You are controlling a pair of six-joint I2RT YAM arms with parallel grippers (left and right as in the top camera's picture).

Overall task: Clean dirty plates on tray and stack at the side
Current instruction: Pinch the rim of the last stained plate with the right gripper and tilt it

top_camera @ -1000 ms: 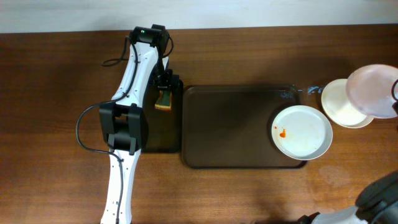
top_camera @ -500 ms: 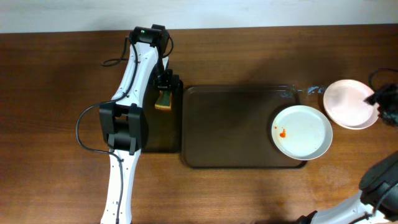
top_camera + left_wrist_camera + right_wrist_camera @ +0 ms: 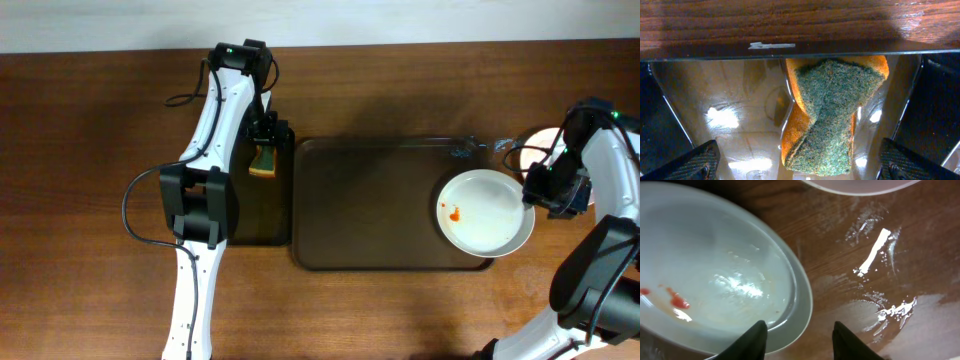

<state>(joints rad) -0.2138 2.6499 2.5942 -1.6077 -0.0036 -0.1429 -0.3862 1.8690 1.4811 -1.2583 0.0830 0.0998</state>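
The tabletop (image 3: 400,310) carries the brown tray (image 3: 370,200). The one plate (image 3: 490,215) on it sits at the right end, its edge lapping over the tray's rim toward my right arm. Just beyond, on bare wood, is the stack of plates (image 3: 860,184), mostly hidden behind that arm from above. The sponge (image 3: 832,110) lies scouring side up in the black tray (image 3: 265,215) on the left. It sits between the fingers of my left end effector (image 3: 800,165), which is spread wide and grips nothing. My right end effector (image 3: 802,340) is released too, its fingertips apart at the plate's overhanging rim with wood showing between them. Smallest of all is the orange-red smear (image 3: 677,300) on the plate's left side.

I judge the step in hand to be steadying this last dirty plate for wiping. To do it well I should pinch only the overhanging rim, on the clean side. I should close gently so the shallow plate neither tips nor skates off the tray. It should stay low and level with the smear turned toward the sponge arm, and the stack should not be knocked.
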